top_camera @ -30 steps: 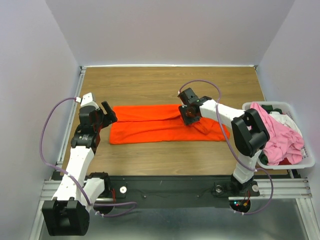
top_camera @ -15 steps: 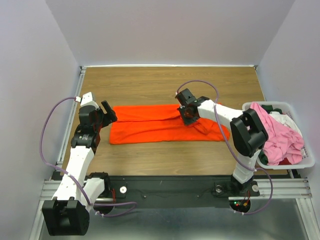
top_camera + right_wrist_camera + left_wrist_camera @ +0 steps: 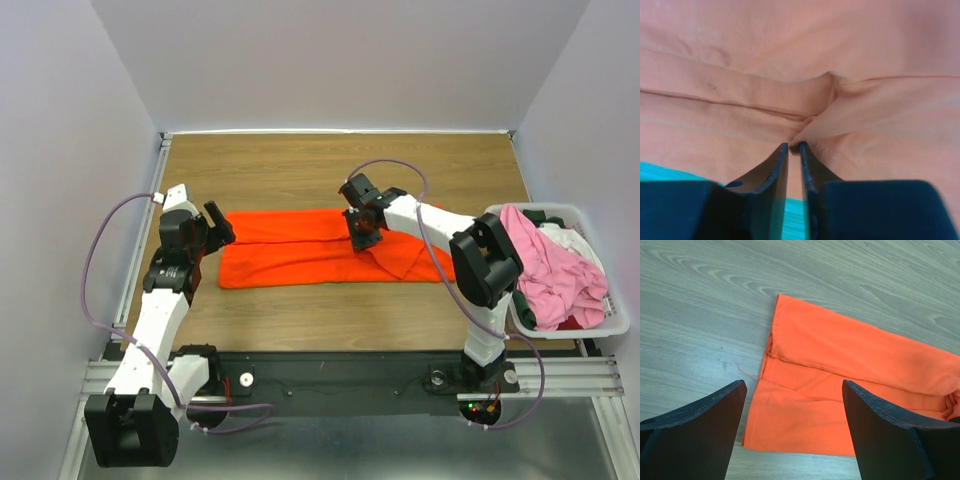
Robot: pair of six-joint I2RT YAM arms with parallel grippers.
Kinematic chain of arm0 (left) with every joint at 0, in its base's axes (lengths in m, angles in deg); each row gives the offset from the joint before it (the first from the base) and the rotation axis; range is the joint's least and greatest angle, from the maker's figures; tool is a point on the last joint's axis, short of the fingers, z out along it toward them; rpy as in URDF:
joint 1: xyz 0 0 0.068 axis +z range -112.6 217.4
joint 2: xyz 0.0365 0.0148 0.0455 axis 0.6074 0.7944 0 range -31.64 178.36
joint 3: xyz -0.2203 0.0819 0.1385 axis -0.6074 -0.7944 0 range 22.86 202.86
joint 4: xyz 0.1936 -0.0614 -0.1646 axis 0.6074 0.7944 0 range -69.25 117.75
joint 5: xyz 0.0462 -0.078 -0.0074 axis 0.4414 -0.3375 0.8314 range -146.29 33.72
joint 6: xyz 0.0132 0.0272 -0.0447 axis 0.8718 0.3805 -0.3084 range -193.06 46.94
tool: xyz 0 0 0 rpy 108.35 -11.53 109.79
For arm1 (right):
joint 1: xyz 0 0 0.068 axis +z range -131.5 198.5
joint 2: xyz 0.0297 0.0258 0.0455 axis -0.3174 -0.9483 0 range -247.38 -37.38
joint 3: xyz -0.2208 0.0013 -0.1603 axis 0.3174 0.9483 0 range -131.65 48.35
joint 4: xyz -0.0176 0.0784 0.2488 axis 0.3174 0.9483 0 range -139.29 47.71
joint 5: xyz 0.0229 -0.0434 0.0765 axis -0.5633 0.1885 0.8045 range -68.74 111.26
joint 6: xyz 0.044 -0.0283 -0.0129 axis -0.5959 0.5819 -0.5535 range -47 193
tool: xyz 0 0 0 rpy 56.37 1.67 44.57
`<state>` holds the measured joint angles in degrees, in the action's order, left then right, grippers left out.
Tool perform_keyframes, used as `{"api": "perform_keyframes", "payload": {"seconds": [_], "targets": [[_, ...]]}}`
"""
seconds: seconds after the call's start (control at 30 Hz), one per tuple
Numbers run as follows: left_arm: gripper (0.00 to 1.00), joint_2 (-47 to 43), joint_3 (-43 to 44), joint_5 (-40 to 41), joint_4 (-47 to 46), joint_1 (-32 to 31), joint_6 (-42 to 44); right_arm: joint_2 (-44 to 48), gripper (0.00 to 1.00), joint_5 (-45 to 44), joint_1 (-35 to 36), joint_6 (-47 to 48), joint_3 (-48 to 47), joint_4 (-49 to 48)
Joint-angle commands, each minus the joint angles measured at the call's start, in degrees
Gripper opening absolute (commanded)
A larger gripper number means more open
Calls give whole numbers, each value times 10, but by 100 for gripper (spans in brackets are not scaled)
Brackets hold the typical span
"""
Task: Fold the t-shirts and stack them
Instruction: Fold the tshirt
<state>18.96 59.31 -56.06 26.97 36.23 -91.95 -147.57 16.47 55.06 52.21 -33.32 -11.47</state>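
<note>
The orange t-shirt (image 3: 300, 250) lies folded into a long strip across the middle of the table. My right gripper (image 3: 362, 237) is shut on a pinched fold of the orange t-shirt (image 3: 840, 120) near its middle, and the right end of the cloth is drawn up behind it. My left gripper (image 3: 215, 228) is open and empty, hovering just off the shirt's left end (image 3: 840, 365). Pink (image 3: 555, 270), white (image 3: 572, 238) and dark green (image 3: 530, 310) shirts lie piled in the bin.
The white plastic bin (image 3: 600, 325) stands at the table's right edge beside my right arm. Metal rails run along the table's left edge (image 3: 140, 230) and front edge (image 3: 340, 375). Bare wood (image 3: 330, 165) lies behind the shirt.
My right gripper has moved left along the shirt with the pinched cloth, pulling the right end toward the middle. The left arm has not moved.
</note>
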Motion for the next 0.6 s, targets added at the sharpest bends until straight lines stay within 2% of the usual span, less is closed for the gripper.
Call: {"api": "perform_keyframes", "payload": {"seconds": [0.0,0.1,0.17,0.27,0.47,0.57], "targets": [[89,4,-2,-29,-23,-3,3,6,29,42,11,-30,-17,12],[89,18,-1,-55,-23,-8,-9,38,45,28,11,-25,-22,14],[89,27,6,-74,-22,-18,-20,71,50,1,10,-17,-21,16],[89,51,24,-80,-18,-42,-37,106,50,-46,-4,-17,-5,30],[87,145,94,-52,-20,-200,-87,188,46,-49,-131,-28,106,35],[85,186,128,-45,-20,-212,-90,206,44,-40,-170,-20,131,26]]}}
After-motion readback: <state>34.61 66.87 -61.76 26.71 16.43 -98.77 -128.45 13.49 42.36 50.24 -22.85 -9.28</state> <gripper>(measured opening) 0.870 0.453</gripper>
